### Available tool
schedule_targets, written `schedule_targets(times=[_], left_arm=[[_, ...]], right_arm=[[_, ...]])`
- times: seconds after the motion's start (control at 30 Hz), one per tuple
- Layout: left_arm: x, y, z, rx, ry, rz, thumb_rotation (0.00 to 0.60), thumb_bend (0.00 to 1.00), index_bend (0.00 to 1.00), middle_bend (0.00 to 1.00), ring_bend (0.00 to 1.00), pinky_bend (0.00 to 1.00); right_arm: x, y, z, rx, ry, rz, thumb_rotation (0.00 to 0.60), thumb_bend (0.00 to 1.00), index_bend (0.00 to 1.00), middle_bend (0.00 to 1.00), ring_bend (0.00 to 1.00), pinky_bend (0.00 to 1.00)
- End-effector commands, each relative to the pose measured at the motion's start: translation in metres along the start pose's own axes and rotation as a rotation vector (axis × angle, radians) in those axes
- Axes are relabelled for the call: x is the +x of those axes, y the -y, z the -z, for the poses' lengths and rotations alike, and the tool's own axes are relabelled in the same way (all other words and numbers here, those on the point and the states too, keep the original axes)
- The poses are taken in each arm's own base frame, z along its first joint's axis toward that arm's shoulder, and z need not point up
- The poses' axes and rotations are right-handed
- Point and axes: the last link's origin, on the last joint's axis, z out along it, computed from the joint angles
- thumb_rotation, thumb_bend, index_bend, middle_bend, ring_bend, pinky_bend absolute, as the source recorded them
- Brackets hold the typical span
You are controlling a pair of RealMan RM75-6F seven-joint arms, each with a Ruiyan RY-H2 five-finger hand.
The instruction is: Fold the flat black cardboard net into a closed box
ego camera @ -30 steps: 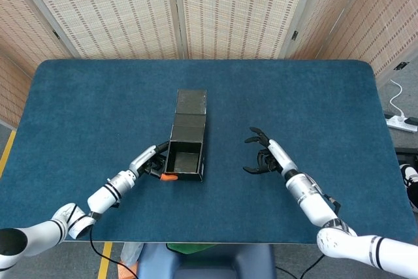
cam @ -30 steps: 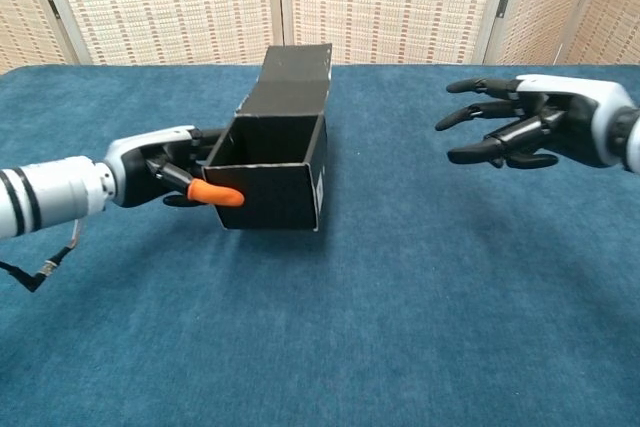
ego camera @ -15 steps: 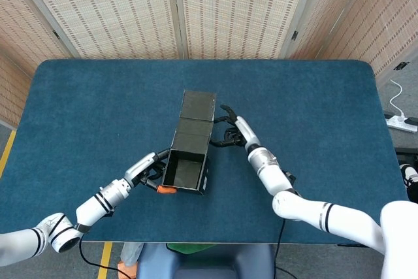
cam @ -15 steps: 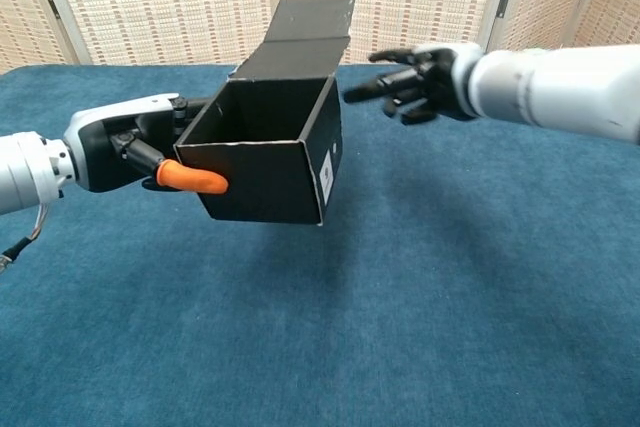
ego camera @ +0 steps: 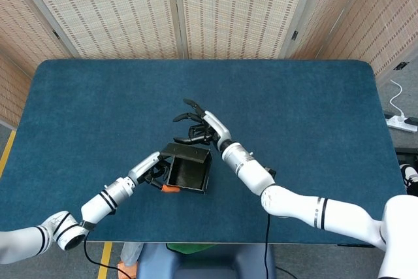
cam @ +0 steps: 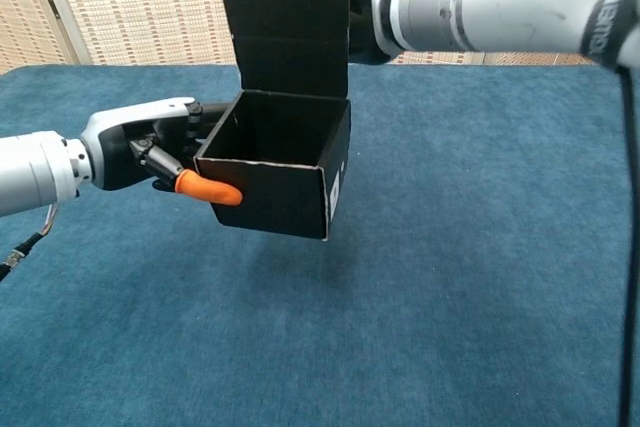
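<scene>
a: looking at the black box [cam: 285, 179] first, we find it off the blue table [cam: 470, 277], with a shadow on the cloth just beneath it. its top is open and we see straight into the dark inside.

b: agreed. from the head view the box [ego camera: 189, 170] sits near the front middle of the table [ego camera: 313, 109], between the two arms.

a: left hand [cam: 150, 152] grasps the box's left wall. we see the orange-tipped thumb [cam: 208, 190] lying along the outside of the front left corner, dark fingers curled up at the rim behind it.

b: same hand in the head view [ego camera: 151, 170], touching the box's left side, orange tip just showing at the lower corner.

a: the lid flap [cam: 285, 17] stands upright from the back edge, rising out of the top of the chest view. creases cross it.

b: right hand [ego camera: 198, 127] is behind that flap. head view shows its fingers spread apart, reaching over the far side of the box. it grasps nothing that we can see.

a: in the chest view most of the right hand [cam: 363, 2] is hidden by the flap; only the wrist side shows beside the flap's right edge. we cannot tell whether the fingers touch the card.

b: woven screens [ego camera: 215, 8] stand behind the table.
</scene>
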Motion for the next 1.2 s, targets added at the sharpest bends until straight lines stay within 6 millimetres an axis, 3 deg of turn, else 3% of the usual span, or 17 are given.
schedule_targets(times=[0.03,0.23,0.53,0.67,0.87,1.07,1.2], left_arm=[[0.002,0.011,-0.005,0.05,-0.035,-0.054,0.6,0.2,0.54,0.57,0.75,1.0],[0.0,0.027,-0.009,0.139,-0.058,-0.092,0.6,0.2,0.53,0.56,0.75,1.0],[-0.008,0.042,-0.026,0.236,-0.176,-0.057,0.6,0.2,0.51,0.54,0.76,1.0],[-0.01,0.042,-0.032,0.269,-0.208,-0.085,0.6,0.2,0.4,0.45,0.77,1.0],[-0.007,0.044,-0.031,0.314,-0.186,-0.236,0.6,0.18,0.03,0.21,0.76,1.0],[-0.005,0.044,-0.024,0.327,-0.168,-0.397,0.6,0.16,0.0,0.1,0.71,1.0],[0.0,0.042,-0.015,0.315,-0.197,-0.538,0.6,0.15,0.0,0.09,0.7,1.0]], right_arm=[[-0.017,0.004,0.018,0.005,0.11,0.133,0.6,0.0,0.04,0.3,0.73,1.0],[-0.028,-0.011,0.031,0.03,0.121,0.47,0.6,0.0,0.07,0.32,0.75,1.0],[-0.034,-0.043,0.028,0.024,0.022,0.864,0.6,0.0,0.09,0.33,0.76,1.0],[-0.038,-0.052,0.024,0.007,0.006,0.949,0.6,0.0,0.1,0.33,0.77,1.0],[-0.039,-0.06,0.02,0.017,-0.039,1.026,0.6,0.0,0.11,0.34,0.77,1.0],[-0.04,-0.067,0.017,0.023,-0.06,1.073,0.6,0.0,0.11,0.34,0.77,1.0],[-0.041,-0.072,0.017,0.029,-0.07,1.112,0.6,0.0,0.11,0.34,0.77,1.0]])
